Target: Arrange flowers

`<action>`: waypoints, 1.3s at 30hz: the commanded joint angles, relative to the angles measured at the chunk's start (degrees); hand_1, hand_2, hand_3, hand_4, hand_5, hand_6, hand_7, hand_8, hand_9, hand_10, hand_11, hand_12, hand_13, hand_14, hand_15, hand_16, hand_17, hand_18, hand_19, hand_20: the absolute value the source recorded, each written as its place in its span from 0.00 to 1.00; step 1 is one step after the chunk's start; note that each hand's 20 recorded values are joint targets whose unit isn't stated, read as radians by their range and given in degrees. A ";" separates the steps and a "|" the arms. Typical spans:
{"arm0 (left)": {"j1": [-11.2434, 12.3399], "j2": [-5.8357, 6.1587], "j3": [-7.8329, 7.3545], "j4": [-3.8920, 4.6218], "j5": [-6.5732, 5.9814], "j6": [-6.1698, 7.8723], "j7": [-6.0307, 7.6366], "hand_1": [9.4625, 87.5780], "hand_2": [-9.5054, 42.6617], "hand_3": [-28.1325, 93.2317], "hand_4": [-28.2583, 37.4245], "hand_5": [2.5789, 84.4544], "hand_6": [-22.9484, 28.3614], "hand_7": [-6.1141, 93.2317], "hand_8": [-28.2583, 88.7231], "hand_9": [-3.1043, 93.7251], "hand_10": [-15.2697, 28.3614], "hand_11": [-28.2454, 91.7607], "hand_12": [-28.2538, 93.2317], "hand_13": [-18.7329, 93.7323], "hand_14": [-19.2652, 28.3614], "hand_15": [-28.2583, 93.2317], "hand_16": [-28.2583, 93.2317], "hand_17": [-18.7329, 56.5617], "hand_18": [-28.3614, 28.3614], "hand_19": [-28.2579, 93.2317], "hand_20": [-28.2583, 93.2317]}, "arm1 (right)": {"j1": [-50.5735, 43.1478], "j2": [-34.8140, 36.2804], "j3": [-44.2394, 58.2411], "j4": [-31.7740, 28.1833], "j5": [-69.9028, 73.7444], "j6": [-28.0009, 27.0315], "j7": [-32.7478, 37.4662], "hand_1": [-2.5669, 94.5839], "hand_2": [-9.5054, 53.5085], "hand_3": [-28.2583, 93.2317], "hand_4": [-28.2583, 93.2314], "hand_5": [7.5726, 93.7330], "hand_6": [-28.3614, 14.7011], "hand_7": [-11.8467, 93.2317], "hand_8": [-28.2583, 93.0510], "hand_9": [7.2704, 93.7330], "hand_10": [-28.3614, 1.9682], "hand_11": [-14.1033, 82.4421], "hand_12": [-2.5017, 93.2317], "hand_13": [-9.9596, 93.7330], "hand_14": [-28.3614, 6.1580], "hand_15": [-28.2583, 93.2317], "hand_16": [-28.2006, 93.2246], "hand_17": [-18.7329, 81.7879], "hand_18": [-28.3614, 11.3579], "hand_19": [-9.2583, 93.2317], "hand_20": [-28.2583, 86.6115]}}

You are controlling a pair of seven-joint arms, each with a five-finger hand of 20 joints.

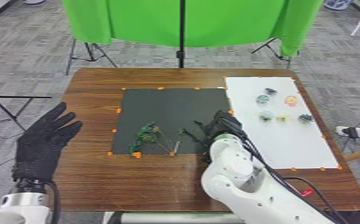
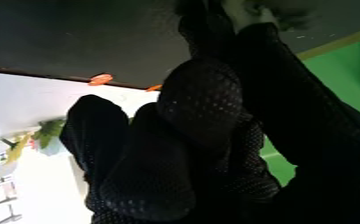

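Note:
Over the right part of the black mat [image 1: 172,107], my right hand [image 1: 227,125] is bent down, with a dark green sprig [image 1: 189,134] at its left side. Green stems with leaves [image 1: 145,134] lie on the mat's lower left part, beside thinner stems [image 1: 169,146]. In the right wrist view, my right hand [image 2: 199,100] has its finger and thumb tips together at a pale green piece [image 2: 240,14], partly hidden by them. My left hand [image 1: 43,142] is open at the table's left edge, fingers straight, away from the stems.
Several small flower heads [image 1: 267,116] in blue, green, yellow and orange lie on the white mat [image 1: 292,145] at the right. Orange tape pieces [image 1: 137,155] mark the mats' edges. The brown table [image 1: 92,105] surrounds them, and a green cloth [image 1: 141,22] hangs behind it.

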 commanded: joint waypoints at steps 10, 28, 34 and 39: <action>0.38 -0.26 -0.09 -0.13 0.23 0.48 -0.90 0.21 0.30 0.89 0.10 0.47 0.66 0.19 0.17 0.38 0.80 0.45 0.33 0.40 0.99 0.69 0.16 0.15 1.00 0.66 0.40 | -4.11 -1.26 1.82 -1.83 3.14 -6.97 -0.32 0.43 0.15 0.90 0.04 1.00 0.63 0.37 0.16 1.00 0.54 0.73 0.22 0.95 0.50 0.89 0.39 0.73 0.00 1.00 0.84; 0.59 -0.65 -0.41 0.21 0.02 0.25 -1.39 0.20 0.30 0.89 0.09 0.47 0.66 0.19 0.17 0.38 0.80 0.45 0.33 0.40 0.99 0.69 0.16 0.15 1.00 0.67 0.40 | -2.52 10.90 6.07 -7.47 -4.34 5.23 0.09 0.34 0.22 0.87 0.05 1.00 0.61 0.35 0.12 1.00 0.50 0.69 0.23 0.94 0.48 0.89 0.39 0.72 0.00 1.00 0.85; -0.29 -0.83 -0.04 1.39 -1.00 0.76 -1.15 0.19 0.30 0.89 0.07 0.47 0.66 0.19 0.17 0.38 0.80 0.45 0.33 0.40 0.99 0.69 0.16 0.15 1.00 0.67 0.40 | -0.42 15.15 6.11 -4.88 -6.00 7.46 -0.42 0.35 0.18 0.89 0.05 0.80 0.54 0.26 0.14 0.85 0.36 0.58 0.21 0.81 0.41 0.84 0.35 0.56 0.00 1.00 0.65; -0.50 -1.40 0.28 1.64 -0.63 0.09 -1.40 0.19 0.31 0.89 0.06 0.47 0.66 0.19 0.17 0.38 0.80 0.45 0.33 0.40 0.99 0.69 0.16 0.15 1.00 0.67 0.40 | 0.51 17.49 5.40 -2.73 -5.59 7.08 0.43 0.36 0.15 0.90 0.05 0.70 0.51 0.25 0.14 0.78 0.32 0.58 0.19 0.78 0.40 0.84 0.34 0.54 0.00 1.00 0.61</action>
